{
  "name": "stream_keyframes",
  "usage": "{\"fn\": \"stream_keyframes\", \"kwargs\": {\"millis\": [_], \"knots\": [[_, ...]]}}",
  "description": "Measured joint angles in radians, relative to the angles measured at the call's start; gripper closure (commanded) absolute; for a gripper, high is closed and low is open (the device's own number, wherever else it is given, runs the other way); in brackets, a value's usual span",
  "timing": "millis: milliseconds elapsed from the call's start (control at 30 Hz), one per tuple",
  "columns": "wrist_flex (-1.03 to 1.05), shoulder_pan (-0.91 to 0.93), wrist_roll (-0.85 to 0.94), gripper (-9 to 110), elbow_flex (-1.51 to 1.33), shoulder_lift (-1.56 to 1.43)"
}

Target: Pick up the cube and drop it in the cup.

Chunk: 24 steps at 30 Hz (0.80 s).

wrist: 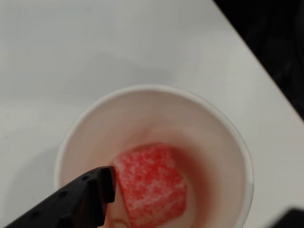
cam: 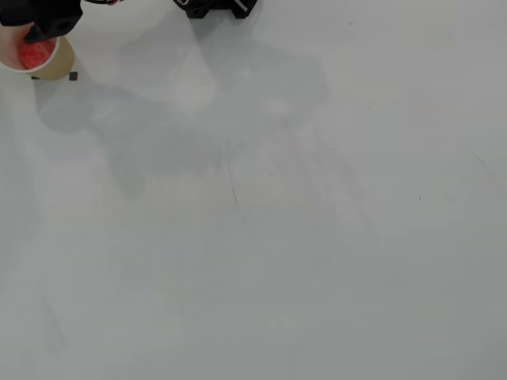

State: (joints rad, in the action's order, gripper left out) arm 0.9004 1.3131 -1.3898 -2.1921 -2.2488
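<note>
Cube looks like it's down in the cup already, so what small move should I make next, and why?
Probably lift the hand straight up, clear of the rim. In the wrist view the cube sits on the bottom of the cup, and one black finger hangs over the opening beside it. Nothing appears to grip the cube, so rising vertically should avoid tipping the cup.

In the overhead view the cup (cam: 49, 62) stands on the desk (cam: 277, 237) at the far upper-left corner, well apart from the arm's base (cam: 215, 6) at the top edge to its right. The cube (cam: 36, 54) lies inside the cup, on its bottom. The tool (cam: 43, 24) hangs over the cup's upper rim, covering part of it. In the wrist view the cube (wrist: 151, 184) sits low in the cup (wrist: 209, 123), with one finger (wrist: 78, 199) reaching in from the lower left, seemingly just beside it; the desk's edge (wrist: 247, 52) runs to the cup's right.
</note>
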Motion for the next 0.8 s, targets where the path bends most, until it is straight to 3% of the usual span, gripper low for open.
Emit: {"fn": "stream_keyframes", "kwargs": {"millis": [233, 400, 600, 800], "knots": [[0.0, 0.0, 0.0, 65, 0.0, 0.0], [0.0, -0.002, 0.0, 76, 0.0, 0.0], [-0.021, -0.021, 0.0, 100, 0.0, -0.008], [-0.052, -0.023, 0.0, 101, 0.0, -0.029]]}}
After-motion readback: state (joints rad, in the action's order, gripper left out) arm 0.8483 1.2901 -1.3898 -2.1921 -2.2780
